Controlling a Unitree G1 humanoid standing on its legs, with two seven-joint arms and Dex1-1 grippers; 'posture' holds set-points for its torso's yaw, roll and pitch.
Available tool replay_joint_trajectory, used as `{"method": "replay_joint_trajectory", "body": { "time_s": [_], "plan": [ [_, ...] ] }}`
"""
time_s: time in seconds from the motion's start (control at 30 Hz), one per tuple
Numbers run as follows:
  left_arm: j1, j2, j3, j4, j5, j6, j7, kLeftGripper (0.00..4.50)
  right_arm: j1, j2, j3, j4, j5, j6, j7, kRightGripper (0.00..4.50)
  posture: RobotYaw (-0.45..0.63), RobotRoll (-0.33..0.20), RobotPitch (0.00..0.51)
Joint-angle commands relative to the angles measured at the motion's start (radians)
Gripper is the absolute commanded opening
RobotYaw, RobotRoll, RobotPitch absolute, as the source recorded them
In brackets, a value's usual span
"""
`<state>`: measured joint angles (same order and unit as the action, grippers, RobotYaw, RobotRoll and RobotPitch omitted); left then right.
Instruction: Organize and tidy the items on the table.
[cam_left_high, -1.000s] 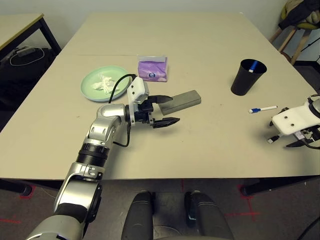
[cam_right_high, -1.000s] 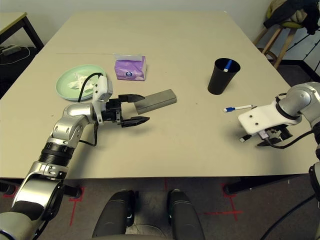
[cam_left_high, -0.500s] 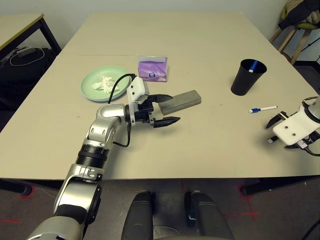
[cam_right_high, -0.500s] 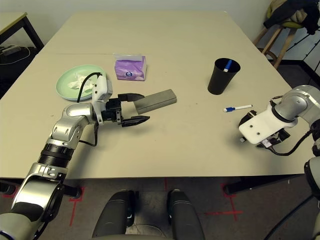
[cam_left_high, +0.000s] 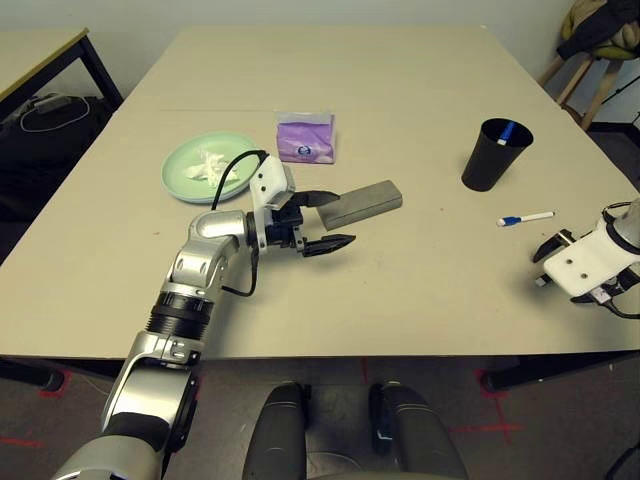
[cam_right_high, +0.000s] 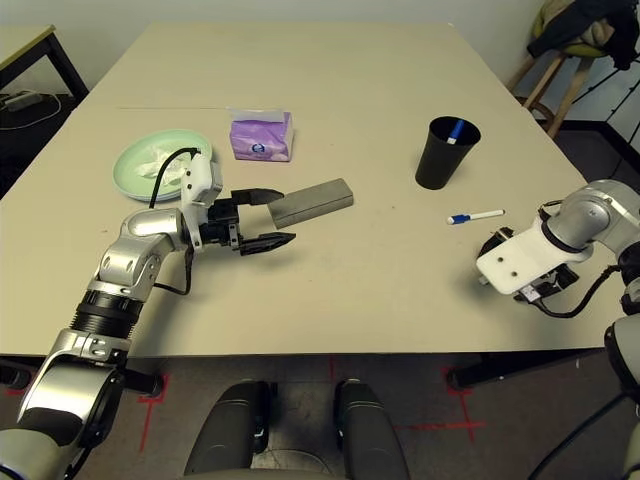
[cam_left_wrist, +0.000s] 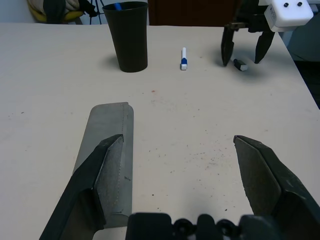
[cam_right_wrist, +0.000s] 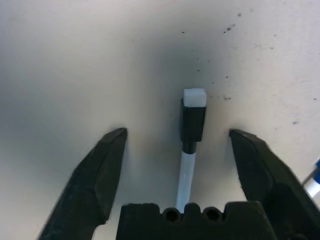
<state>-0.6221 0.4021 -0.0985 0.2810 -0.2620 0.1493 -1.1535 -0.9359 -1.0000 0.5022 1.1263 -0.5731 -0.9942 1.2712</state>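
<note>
left eye view: right gripper (cam_left_high: 547, 262) open over black-capped pen (cam_right_wrist: 192, 120), holding nothing, straddling it likely for pickup, near table's (cam_left_high: 400, 300) right edge; left gripper (cam_left_high: 345, 218) wide, empty.

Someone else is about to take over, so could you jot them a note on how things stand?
Left gripper: open, empty, beside the grey glasses case.
Right gripper: open around a black-capped marker, not gripping it.
Blue-capped marker: on the table, near the black cup.
Done: one blue marker in the cup.
Left: both loose markers; perhaps the crumpled tissue on the green plate.
</note>
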Motion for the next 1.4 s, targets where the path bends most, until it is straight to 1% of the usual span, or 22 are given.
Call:
{"method": "replay_joint_trajectory", "body": {
  "time_s": [0.03,0.13,0.17,0.23,0.27,0.47,0.53,0.63,0.73,0.83,0.9,1.03,1.1,1.13,1.2,1.3,1.4],
  "plan": [
    [0.008,0.005,-0.011,-0.029,-0.004,0.007,0.001,4.5,-0.007,0.017,0.013,0.015,-0.007,0.004,-0.015,3.14,0.18,0.0,0.103],
    [0.009,0.007,-0.012,-0.03,-0.004,0.008,0.001,4.5,-0.014,0.02,0.009,0.022,-0.007,0.006,-0.007,1.96,0.18,0.0,0.102],
    [0.009,0.007,-0.012,-0.031,-0.004,0.008,0.002,4.5,-0.018,0.02,0.009,0.024,-0.007,0.008,-0.004,1.65,0.18,0.0,0.101],
    [0.008,0.007,-0.013,-0.03,-0.004,0.009,0.002,4.5,-0.028,0.018,0.006,0.029,-0.005,0.01,0.001,0.78,0.18,0.0,0.1],
    [0.008,0.007,-0.013,-0.03,-0.004,0.009,0.003,4.5,-0.033,0.018,0.005,0.031,-0.005,0.012,0.002,0.46,0.17,0.0,0.099],
    [-0.001,0.001,-0.016,-0.025,-0.004,0.01,0.001,4.5,-0.059,0.024,0.003,0.049,-0.006,0.027,-0.005,0.42,0.17,0.0,0.097],
    [-0.003,0.001,-0.016,-0.023,-0.004,0.011,0.001,4.5,-0.069,0.03,-0.006,0.057,0.008,0.033,0.005,0.42,0.17,0.0,0.097],
    [-0.004,0.003,-0.015,-0.022,-0.005,0.011,0.0,4.5,-0.084,0.043,-0.036,0.069,0.061,0.061,0.057,0.42,0.17,0.0,0.095],
    [0.0,0.007,-0.013,-0.024,-0.007,0.014,-0.003,4.5,-0.1,0.059,-0.077,0.065,0.142,0.114,0.156,0.42,0.17,0.0,0.095],
    [0.003,0.013,-0.011,-0.026,-0.01,0.02,-0.008,4.5,-0.132,0.086,-0.146,0.035,0.255,0.24,0.282,0.42,0.16,0.0,0.093],
    [0.002,0.016,-0.012,-0.026,-0.011,0.024,-0.011,4.5,-0.143,0.096,-0.174,0.008,0.304,0.297,0.327,0.42,0.16,0.0,0.093],
    [0.001,0.021,-0.012,-0.023,-0.014,0.033,-0.013,4.5,-0.153,0.13,-0.213,-0.106,0.518,0.566,0.343,0.42,0.16,0.0,0.092],
    [0.002,0.023,-0.01,-0.019,-0.013,0.036,-0.01,4.5,-0.148,0.16,-0.273,-0.18,0.624,0.725,0.343,0.42,0.16,0.0,0.091],
    [0.002,0.023,-0.009,-0.017,-0.013,0.036,-0.01,4.5,-0.143,0.17,-0.298,-0.213,0.659,0.785,0.343,0.42,0.16,0.0,0.091],
    [0.002,0.024,-0.007,-0.013,-0.01,0.032,-0.006,4.5,-0.123,0.202,-0.367,-0.266,0.712,0.884,0.303,0.42,0.16,0.0,0.09],
    [0.0,0.023,-0.003,-0.005,-0.001,0.0,0.002,4.5,-0.056,0.278,-0.49,-0.351,0.803,0.983,0.137,0.42,0.15,0.0,0.089],
    [-0.017,0.011,0.01,-0.001,-0.008,-0.012,0.022,4.5,0.019,0.335,-0.582,-0.445,0.868,1.075,-0.001,0.42,0.16,0.0,0.089]
  ]
}}
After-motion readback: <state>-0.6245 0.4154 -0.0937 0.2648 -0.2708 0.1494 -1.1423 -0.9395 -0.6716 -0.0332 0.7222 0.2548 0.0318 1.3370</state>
